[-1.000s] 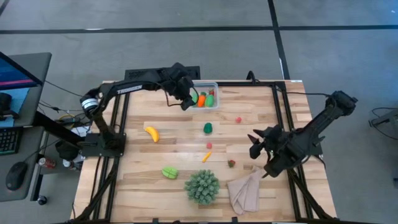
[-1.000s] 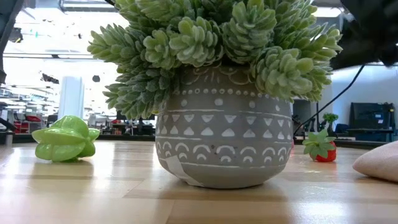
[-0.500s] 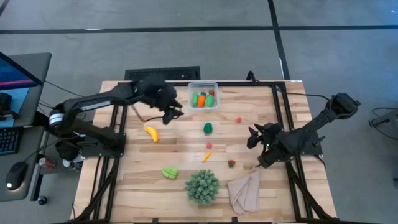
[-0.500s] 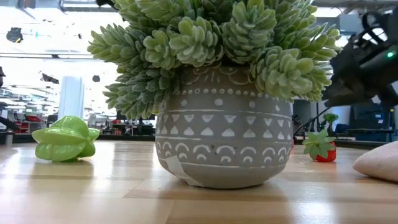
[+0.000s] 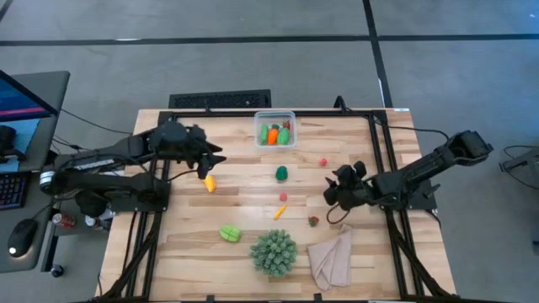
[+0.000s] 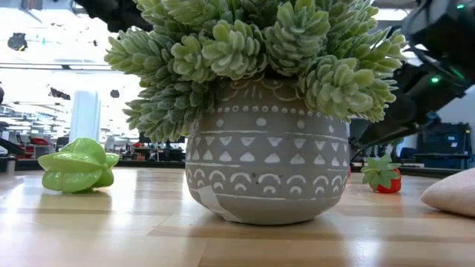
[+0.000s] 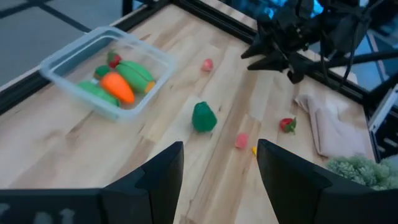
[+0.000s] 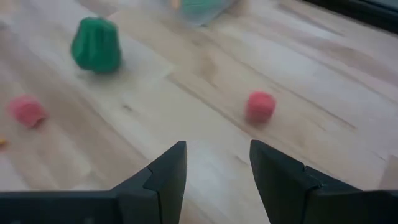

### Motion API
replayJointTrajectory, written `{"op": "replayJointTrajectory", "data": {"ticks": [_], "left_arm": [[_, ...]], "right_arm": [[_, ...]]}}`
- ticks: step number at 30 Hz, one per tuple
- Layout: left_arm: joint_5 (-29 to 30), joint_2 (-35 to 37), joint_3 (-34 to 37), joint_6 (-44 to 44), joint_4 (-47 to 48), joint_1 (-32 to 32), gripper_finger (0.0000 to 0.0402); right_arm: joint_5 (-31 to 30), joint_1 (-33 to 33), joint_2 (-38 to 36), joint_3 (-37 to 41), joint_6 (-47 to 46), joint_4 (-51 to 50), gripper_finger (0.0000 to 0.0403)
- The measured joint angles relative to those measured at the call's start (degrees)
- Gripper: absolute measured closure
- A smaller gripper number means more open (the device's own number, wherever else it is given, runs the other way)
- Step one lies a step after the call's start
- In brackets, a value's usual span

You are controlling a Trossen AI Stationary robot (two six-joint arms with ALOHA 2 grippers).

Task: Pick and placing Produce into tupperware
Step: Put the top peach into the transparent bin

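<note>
The clear tupperware (image 5: 276, 131) (image 7: 106, 67) sits at the table's far edge with orange, green and red pieces inside. Loose produce lies on the table: a yellow banana (image 5: 208, 181), green pepper (image 5: 281, 173) (image 8: 96, 45), red berry (image 5: 322, 162) (image 8: 260, 106), pink piece (image 5: 283, 196), orange carrot (image 5: 279, 212), strawberry (image 5: 313, 221) (image 6: 382, 175) and green starfruit (image 5: 229, 233) (image 6: 76, 165). My left gripper (image 5: 210, 160) (image 7: 217, 168) is open, just beyond the banana. My right gripper (image 5: 335, 192) (image 8: 214, 163) is open, right of the pink piece and nearer than the red berry.
A spiky green plant in a patterned grey pot (image 5: 274, 251) (image 6: 267, 170) stands near the table's near edge, with a beige cloth (image 5: 333, 257) (image 6: 453, 191) to its right. Black frame rails (image 5: 379, 143) run along the table's sides.
My left gripper has swung away from the tupperware, toward the table's left and near side, and now stands by the banana. My right arm has stretched out and its gripper has moved toward the table's left, closer to the middle.
</note>
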State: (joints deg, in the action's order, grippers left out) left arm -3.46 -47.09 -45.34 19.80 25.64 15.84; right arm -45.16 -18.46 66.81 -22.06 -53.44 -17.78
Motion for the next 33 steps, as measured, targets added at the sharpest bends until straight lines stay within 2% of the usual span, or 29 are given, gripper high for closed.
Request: {"op": "replayJointTrajectory", "data": {"ticks": [4, 8, 10, 17, 21, 26, 29, 33], "left_arm": [[2.79, 5.11, 3.44, 2.7, -0.2, -1.62, 0.0207], [5.06, 9.42, 6.22, 4.08, -0.31, -3.3, 0.0207], [6.33, 11.35, 7.41, 4.77, -0.15, -4.03, 0.0207], [8.39, 16.45, 9.45, 6.16, 0.53, -6.78, 0.0207], [10.96, 19.07, 10.63, 6.41, 0.47, -7.75, 0.0207], [13.11, 20.93, 11.04, 6.53, 0.61, -8.0, 0.0207], [14.09, 21.04, 11.06, 6.51, 0.46, -8.0, 0.0207], [14.81, 20.98, 11.06, 6.53, 0.37, -8.0, 0.0207]], "right_arm": [[1.4, 5.14, -0.17, 0.0, 1.2, 1.43, 0.0234], [13.41, 11.63, -0.17, 0.0, 10.13, 7.34, 0.0234], [17.5, 14.97, -0.17, 0.0, 12.67, 9.54, 0.0234], [20.95, 25.33, -3.11, -0.04, 11.36, 9.36, 0.0234], [26.56, 32.16, -4.06, -0.04, 11.4, 9.08, 0.0234], [36.95, 40.01, -2.99, -0.04, 9.1, 8.36, 0.0234], [41.5, 43.16, -1.63, -0.04, 8.4, 8.07, 0.0234], [42.77, 44.11, -0.74, -0.2, 8.75, 8.11, 0.0234]]}}
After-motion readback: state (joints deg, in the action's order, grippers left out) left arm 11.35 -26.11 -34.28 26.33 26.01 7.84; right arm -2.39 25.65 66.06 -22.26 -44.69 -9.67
